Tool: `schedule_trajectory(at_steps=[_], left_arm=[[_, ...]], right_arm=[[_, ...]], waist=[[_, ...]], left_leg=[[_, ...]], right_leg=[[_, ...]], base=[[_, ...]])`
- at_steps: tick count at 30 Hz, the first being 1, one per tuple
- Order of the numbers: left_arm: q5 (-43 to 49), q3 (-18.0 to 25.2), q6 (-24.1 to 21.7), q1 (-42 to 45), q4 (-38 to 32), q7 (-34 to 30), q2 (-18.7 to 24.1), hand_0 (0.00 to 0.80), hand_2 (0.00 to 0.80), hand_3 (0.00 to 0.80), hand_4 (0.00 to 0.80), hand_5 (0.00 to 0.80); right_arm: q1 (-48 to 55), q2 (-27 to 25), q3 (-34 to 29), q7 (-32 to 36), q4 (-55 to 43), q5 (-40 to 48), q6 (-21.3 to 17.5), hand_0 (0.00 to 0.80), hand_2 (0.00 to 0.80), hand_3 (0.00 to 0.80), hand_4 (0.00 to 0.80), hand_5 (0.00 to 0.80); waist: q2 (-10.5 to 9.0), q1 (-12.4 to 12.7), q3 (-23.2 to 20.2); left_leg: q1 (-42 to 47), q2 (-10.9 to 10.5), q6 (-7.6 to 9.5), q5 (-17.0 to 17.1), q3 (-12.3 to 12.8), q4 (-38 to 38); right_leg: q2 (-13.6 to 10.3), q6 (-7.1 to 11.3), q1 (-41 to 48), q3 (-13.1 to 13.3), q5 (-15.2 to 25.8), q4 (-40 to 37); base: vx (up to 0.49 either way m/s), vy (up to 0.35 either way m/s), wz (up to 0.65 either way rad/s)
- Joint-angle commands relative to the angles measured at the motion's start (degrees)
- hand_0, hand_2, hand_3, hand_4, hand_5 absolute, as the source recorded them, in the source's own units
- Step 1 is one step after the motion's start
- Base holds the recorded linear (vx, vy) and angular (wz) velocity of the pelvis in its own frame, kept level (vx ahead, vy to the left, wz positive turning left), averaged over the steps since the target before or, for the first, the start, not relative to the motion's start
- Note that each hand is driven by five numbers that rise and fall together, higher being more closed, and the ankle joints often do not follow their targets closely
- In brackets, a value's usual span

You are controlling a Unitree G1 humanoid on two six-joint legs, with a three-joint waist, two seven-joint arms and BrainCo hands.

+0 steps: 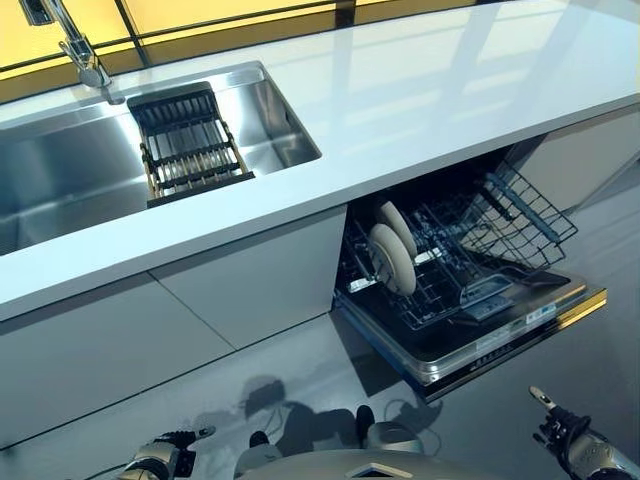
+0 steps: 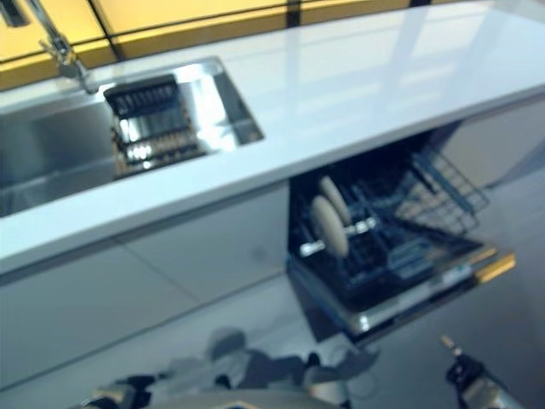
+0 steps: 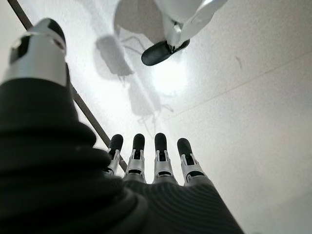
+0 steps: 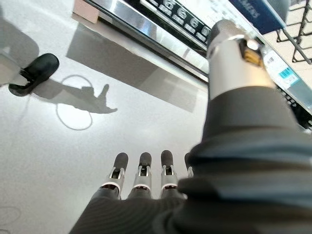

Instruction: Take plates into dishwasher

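Two cream plates point(image 1: 392, 256) stand upright on edge in the lower rack point(image 1: 450, 290) of the open dishwasher point(image 1: 500, 340), under the counter at the right. Both my hands hang low by the floor, far from the plates. My left hand point(image 1: 170, 455) shows at the bottom left, open with straight fingers point(image 3: 138, 156) over bare floor and holding nothing. At the bottom right my right hand point(image 1: 560, 425) is also open, its fingers point(image 4: 144, 170) straight, near the front edge of the dishwasher door point(image 4: 161, 24).
A long white counter point(image 1: 420, 110) runs across the view. A steel sink point(image 1: 60, 170) at the left holds a dark dish rack point(image 1: 190, 145), with a tap point(image 1: 85, 55) behind it. The pulled-out wire basket point(image 1: 520, 215) juts over the lowered door.
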Motion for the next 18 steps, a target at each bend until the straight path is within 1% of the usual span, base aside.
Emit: schedule_trajectory(at_steps=[1,3,9,14,18], left_arm=[[0.68,0.23,-0.31,-2.38,0.27,1.05,2.78,0.0,0.0,0.0,0.0,0.0],[0.4,-0.14,-0.22,-2.53,0.11,0.86,2.56,0.0,0.0,0.0,0.0,0.0],[0.02,-0.24,-1.26,-2.04,0.34,0.38,1.45,0.0,0.0,0.0,0.0,0.0],[-0.95,-0.71,-1.31,-2.25,-0.55,0.55,0.95,0.0,0.0,0.0,0.0,0.0],[-1.83,-0.94,-1.28,-2.67,-1.6,0.27,0.92,0.0,0.0,0.0,0.0,0.0]], right_arm=[[-2.6,0.1,0.11,2.48,1.32,1.94,-5.5,0.0,0.0,0.0,0.0,0.0],[-3.07,0.45,0.67,4.03,1.96,3.23,-6.4,0.0,0.0,0.0,0.0,0.0],[-3.99,0.62,1.51,7.26,5.38,4.29,-6.13,0.0,0.0,0.0,0.0,0.0],[-5.53,0.85,2.5,6.1,6.16,5.29,-6.47,0.0,0.0,0.0,0.0,0.0],[-6.92,-0.08,2.58,4.56,5.6,6.72,-6.24,0.0,0.0,0.0,0.0,0.0]], waist=[[-1.22,1.08,0.92],[-0.49,1.18,1.56],[1.05,1.5,2.72],[2.4,1.58,4.19],[4.53,1.2,6.27]], left_leg=[[-5.81,0.26,2.3,0.62,-1.16,4.09],[-6.91,0.5,1.88,1.43,-1.41,3.84],[-8.35,1.06,1.01,3.13,-1.74,3.0],[-9.35,1.32,0.31,4.52,-2.31,2.01],[-10.46,1.1,0.0,5.48,-2.6,1.73]], right_leg=[[-3.03,1.78,-2.25,-1.55,-6.21,9.58],[-2.96,1.38,-2.77,-1.93,-6.56,9.89],[-2.55,0.42,-3.17,-2.45,-7.32,10.1],[-2.4,-0.08,-4.82,-2.51,-7.61,10.89],[-2.45,-0.67,-6.79,-2.1,-8.37,12.52]], base=[[-0.141,-0.023,0.03],[-0.116,-0.003,0.08],[-0.035,0.002,0.07],[-0.075,-0.004,0.02],[-0.093,0.02,0.02]])
